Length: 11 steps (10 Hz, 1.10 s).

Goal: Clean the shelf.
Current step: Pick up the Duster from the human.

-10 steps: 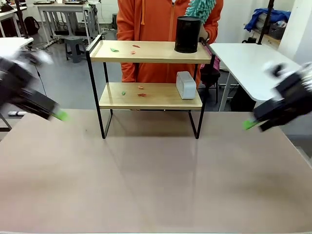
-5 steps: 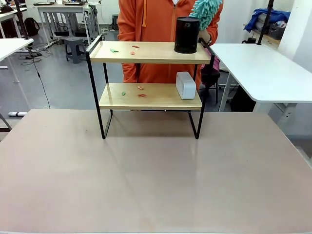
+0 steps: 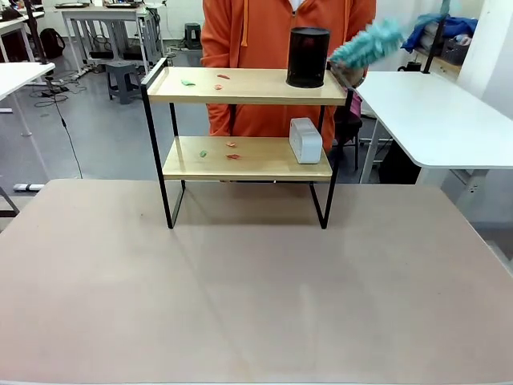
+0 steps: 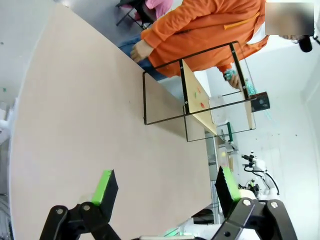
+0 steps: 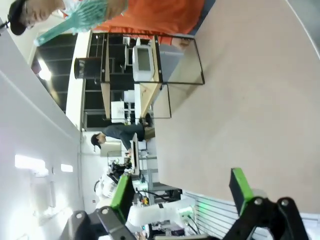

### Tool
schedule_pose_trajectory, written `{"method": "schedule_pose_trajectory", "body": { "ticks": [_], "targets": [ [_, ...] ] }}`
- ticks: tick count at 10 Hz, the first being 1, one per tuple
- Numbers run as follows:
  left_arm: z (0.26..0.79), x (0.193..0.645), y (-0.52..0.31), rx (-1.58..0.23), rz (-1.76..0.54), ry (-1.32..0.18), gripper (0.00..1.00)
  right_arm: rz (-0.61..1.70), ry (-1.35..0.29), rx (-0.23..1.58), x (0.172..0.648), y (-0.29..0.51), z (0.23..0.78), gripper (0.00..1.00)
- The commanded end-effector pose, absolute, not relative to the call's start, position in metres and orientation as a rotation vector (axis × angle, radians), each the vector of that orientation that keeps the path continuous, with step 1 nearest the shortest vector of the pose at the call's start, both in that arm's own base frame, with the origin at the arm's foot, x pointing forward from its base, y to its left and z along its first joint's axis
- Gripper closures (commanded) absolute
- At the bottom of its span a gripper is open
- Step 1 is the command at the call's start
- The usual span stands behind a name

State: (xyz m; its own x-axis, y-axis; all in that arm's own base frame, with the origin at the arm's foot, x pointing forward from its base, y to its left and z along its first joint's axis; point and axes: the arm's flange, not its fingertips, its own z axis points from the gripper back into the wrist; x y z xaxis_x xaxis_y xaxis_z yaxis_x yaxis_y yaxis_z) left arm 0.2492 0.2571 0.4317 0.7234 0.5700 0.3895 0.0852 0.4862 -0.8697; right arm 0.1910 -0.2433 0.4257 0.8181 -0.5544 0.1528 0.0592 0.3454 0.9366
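The person (image 3: 272, 32) is cut off at the shoulders behind the shelf (image 3: 240, 84). Their raised teal duster (image 3: 367, 44), far right, is blurred. The left gripper (image 4: 166, 181) and right gripper (image 5: 181, 189) gape wide above the table (image 3: 256, 289).

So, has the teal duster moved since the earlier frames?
Yes: the duster swung right and lower, from above the black cylinder to beside its right edge.

shelf (image 3: 240, 88) on the table's (image 3: 240, 297) far side, person (image 3: 264, 32) behind, cylinder (image 3: 309, 56) on its top

Right pincer (image 5: 181, 189), jaws wide apart, above the table (image 5: 240, 100); sideways shelf (image 5: 149, 97) and person (image 5: 150, 15) in orange beyond
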Motion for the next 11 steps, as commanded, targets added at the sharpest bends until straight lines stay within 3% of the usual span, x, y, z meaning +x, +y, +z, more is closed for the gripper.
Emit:
{"method": "schedule_pose_trajectory", "body": {
  "ticks": [1,8,11],
  "targets": [
    [0.442,0.233,0.259,-1.028,0.314,-0.773,0.00,-0.386,-0.528,1.148,0.182,-0.245,0.431,0.00],
    [0.442,0.233,0.259,-1.028,0.314,-0.773,0.00,-0.410,-0.501,1.139,0.179,-0.245,0.430,0.00],
    [0.442,0.233,0.259,-1.028,0.314,-0.773,0.00,-0.238,-0.510,1.204,0.247,-0.224,0.486,0.00]
  ]
}}
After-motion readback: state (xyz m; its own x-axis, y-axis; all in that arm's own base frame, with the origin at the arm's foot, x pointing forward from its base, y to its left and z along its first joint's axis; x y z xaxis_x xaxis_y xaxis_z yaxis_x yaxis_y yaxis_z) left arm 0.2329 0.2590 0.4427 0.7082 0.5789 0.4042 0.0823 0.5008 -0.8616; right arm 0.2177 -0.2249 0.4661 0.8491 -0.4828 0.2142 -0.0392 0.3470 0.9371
